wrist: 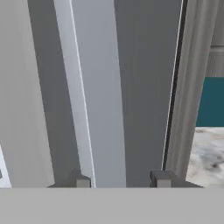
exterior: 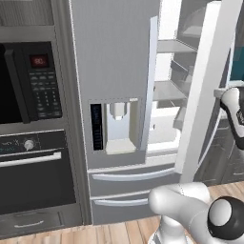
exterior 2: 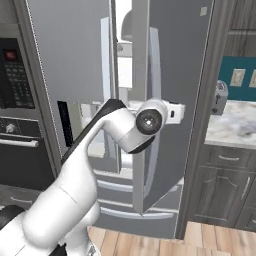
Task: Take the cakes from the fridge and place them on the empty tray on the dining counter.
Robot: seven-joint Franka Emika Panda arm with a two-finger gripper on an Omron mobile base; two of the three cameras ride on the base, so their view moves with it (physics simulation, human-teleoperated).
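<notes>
The grey steel fridge (exterior: 114, 47) stands straight ahead, its left door with the water dispenser (exterior: 116, 126) closed. Its right door (exterior 2: 180, 60) is swung partly open, baring white shelves (exterior: 169, 90) inside. My gripper (wrist: 120, 179) is open at that door's long vertical handle (wrist: 98, 109). The handle runs up between the two fingertips, close against the left one, with a dark gap beside the right one. My white hand (exterior 2: 170, 112) sits against the door front at mid height. The cakes, the tray and the dining counter are out of view.
A black built-in microwave (exterior: 33, 81) and oven (exterior: 33, 176) fill the wall left of the fridge. To the right is a marble countertop (exterior 2: 235, 122) on grey cabinets (exterior 2: 225, 185), with a toaster (exterior 2: 219, 97) and a teal backsplash. Wooden floor lies below.
</notes>
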